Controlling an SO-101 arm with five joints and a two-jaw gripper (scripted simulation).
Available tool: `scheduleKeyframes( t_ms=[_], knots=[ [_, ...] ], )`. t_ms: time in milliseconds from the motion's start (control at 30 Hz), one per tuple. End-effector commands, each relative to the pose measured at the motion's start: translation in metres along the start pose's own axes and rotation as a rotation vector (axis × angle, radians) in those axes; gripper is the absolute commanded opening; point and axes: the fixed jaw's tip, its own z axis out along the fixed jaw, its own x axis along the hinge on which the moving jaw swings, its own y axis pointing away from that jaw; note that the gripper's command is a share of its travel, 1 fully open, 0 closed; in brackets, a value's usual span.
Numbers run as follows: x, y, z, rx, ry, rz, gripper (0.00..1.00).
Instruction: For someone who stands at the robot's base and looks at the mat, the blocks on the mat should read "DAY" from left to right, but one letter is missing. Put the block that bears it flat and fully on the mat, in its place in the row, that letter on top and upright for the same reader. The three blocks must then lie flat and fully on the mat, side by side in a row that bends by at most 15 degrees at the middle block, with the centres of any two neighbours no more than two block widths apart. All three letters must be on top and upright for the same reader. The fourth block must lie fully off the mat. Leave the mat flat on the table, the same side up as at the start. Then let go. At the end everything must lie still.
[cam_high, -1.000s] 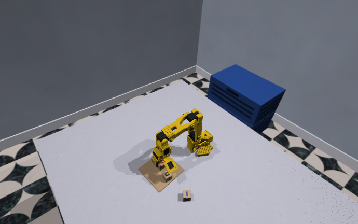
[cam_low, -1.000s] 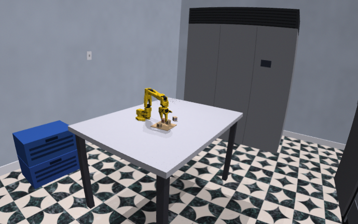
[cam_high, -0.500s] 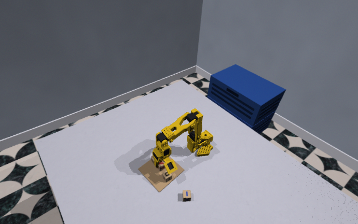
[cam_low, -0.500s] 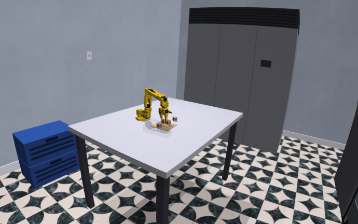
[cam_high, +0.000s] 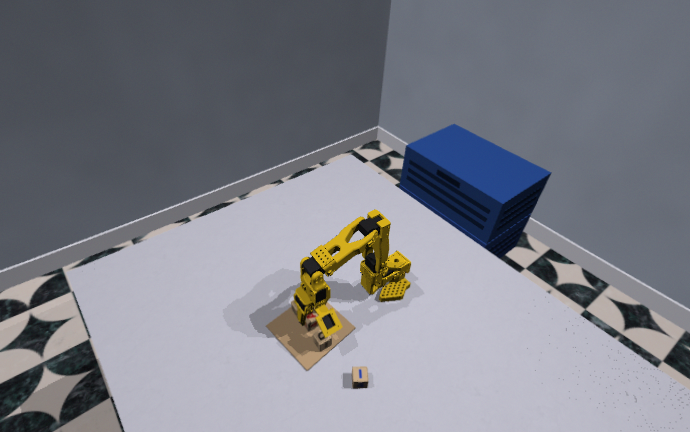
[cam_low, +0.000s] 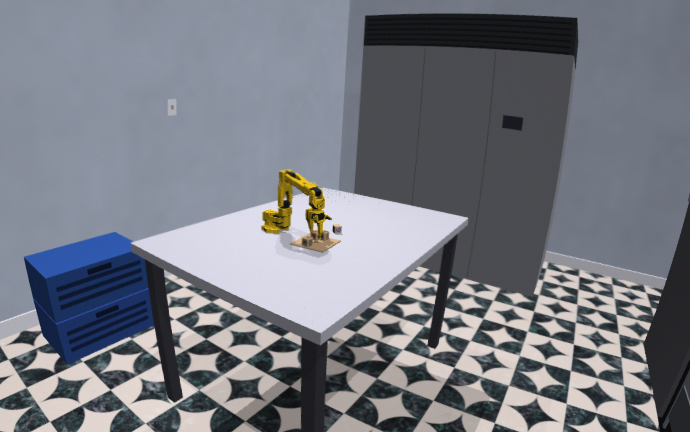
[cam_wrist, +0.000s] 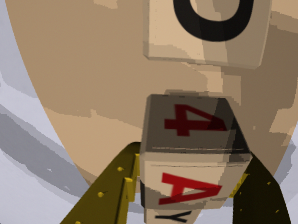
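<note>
My gripper (cam_wrist: 193, 185) is shut on a wooden block (cam_wrist: 189, 159) that shows a red "A" on the face toward the wrist camera and a red "4" on the face beyond it. It hangs low over the tan mat (cam_wrist: 80, 76); I cannot tell if it touches. Just beyond it the block with a black "D" (cam_wrist: 209, 10) lies flat on the mat. A black "Y" (cam_wrist: 169, 217) peeks out at the held block's near edge. In the top view the gripper (cam_high: 314, 319) stands over the mat (cam_high: 309, 335), with one block (cam_high: 321, 341) beside it.
A fourth block with a blue mark (cam_high: 360, 377) lies on the table off the mat, a short way from its corner. The arm's base (cam_high: 387, 277) stands behind the mat. A blue cabinet (cam_high: 471, 185) stands on the floor beyond the table.
</note>
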Motion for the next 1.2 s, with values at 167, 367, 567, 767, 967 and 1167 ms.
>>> scheduleKeyframes(
  t_ms=[167, 367, 567, 767, 967, 1167],
  knots=[
    [0.0002, -0.0065, -0.0017, 0.048, -0.001, 0.001, 0.0],
    [0.0002, -0.0065, -0.0009, 0.048, -0.001, 0.001, 0.0],
    [0.0002, -0.0066, 0.0005, 0.048, -0.001, 0.001, 0.0],
    [0.0002, -0.0067, 0.0032, 0.048, -0.001, 0.001, 0.0],
    [0.0002, -0.0067, 0.0034, 0.048, -0.001, 0.001, 0.0],
    [0.0002, -0.0067, 0.0034, 0.048, -0.001, 0.001, 0.08]
  ],
)
